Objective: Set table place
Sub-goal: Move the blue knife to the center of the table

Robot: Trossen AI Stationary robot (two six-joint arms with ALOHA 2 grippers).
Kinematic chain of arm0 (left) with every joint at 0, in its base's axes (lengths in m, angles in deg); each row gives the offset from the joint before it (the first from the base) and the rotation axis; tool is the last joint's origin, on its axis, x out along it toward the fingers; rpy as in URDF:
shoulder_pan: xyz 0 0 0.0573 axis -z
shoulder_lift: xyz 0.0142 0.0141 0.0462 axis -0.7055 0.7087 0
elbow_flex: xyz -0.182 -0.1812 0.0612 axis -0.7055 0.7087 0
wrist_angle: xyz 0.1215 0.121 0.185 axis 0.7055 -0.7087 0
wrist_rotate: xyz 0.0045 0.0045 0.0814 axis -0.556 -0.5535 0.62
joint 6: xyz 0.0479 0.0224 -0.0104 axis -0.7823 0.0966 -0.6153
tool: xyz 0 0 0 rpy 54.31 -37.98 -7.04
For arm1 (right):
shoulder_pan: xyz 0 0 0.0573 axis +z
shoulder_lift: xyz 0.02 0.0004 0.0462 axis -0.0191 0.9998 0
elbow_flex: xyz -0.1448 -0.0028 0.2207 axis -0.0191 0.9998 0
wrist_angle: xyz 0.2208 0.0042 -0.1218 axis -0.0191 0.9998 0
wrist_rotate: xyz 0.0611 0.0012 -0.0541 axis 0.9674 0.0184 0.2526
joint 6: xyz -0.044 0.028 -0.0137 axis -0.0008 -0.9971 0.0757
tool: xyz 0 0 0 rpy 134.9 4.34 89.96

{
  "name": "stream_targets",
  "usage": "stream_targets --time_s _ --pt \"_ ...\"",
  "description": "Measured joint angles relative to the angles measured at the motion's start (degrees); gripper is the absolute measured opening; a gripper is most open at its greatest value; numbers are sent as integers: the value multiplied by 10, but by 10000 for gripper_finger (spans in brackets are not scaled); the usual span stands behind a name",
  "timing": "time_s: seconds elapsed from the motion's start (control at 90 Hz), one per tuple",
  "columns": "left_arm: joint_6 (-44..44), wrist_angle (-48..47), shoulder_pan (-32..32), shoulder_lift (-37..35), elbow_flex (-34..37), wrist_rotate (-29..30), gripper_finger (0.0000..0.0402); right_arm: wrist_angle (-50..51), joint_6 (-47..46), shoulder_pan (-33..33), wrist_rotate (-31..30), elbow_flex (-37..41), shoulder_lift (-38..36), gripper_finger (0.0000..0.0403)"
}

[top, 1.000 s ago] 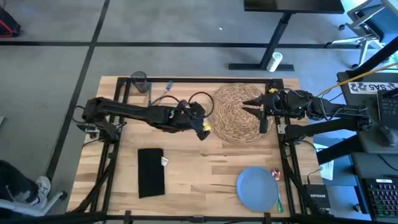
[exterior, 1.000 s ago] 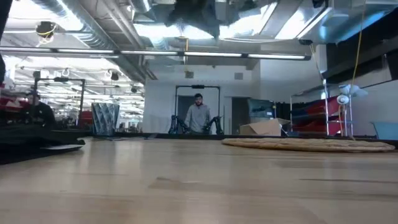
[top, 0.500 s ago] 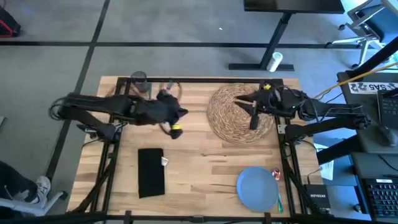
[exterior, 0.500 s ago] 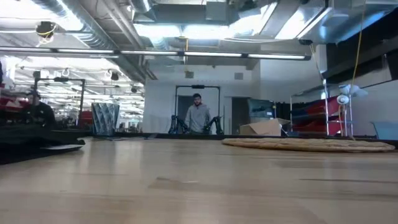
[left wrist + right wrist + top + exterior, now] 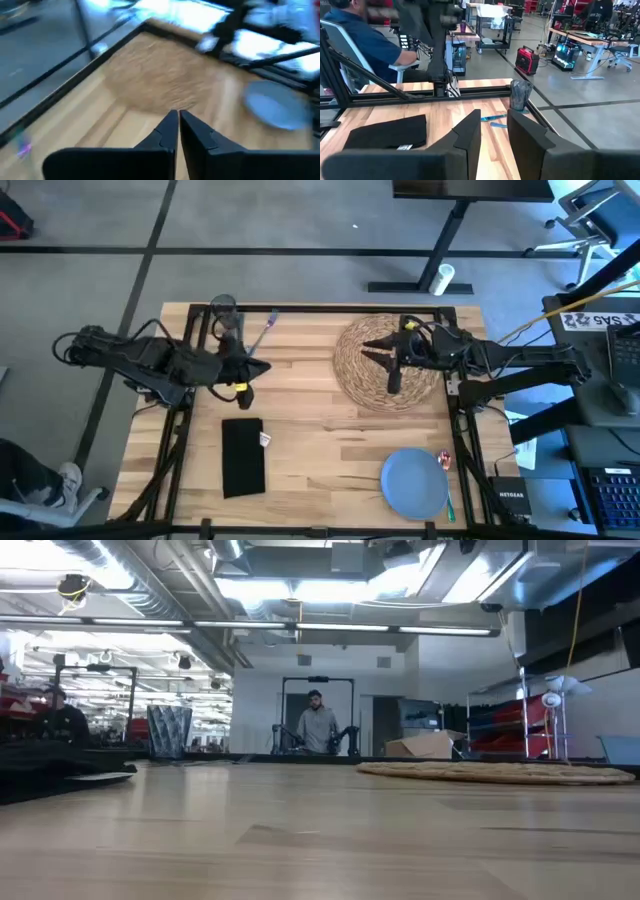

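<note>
Right gripper point(image 5: 385, 360) is being held slightly spread over the mat point(image 5: 372, 376), holding nothing. Left gripper point(image 5: 252, 370), fingers pressed together, is being held nearer the napkin point(image 5: 243, 456), lying lengthwise just below it; the plate point(image 5: 414, 483) is lying nearer the right arm.

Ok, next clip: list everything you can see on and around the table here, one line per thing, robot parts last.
table: one, light wood with black frame, fills the middle of the high view.
placemat: one, round woven straw, far right part of the table.
plate: one, blue, round, near right corner.
napkin: one, black, rectangular, near left part.
glass: one, grey, far left corner.
blue utensils: two, on the far edge beside the glass.
red and green cutlery: by the plate's right rim, count unclear.
people: several, one standing in the room beyond the table, another seated beside it.
left gripper: shut, over the far left part.
right gripper: open, above the placemat.
</note>
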Motion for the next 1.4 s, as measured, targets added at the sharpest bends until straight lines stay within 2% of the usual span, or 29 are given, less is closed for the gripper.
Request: stream_targets --time_s 0.1,0.233,0.422,0.689,0.878,1.011,1.211,1.4 --pt "111 -52 -10 -23 66 44 0 0 -1 0 0 0 0 83" --pt "246 -118 -42 -31 138 52 0 0 -5 0 -1 0 0 83" --pt "324 -127 -113 -28 211 51 0 0 -24 0 -16 0 0 83" --pt "290 -109 -251 -25 268 -18 0 -2 -36 0 -37 0 0 83" --pt "218 -12 -342 -11 298 -63 0 -3 -36 0 -59 0 0 83" --pt "186 34 -401 25 310 -91 0 -4 -37 0 -61 0 0 83" --pt "141 86 -459 101 312 -114 0 -22 -37 0 -71 0 0 83" --pt "147 117 -483 155 312 -127 0 -16 -37 0 -75 -5 0 83"
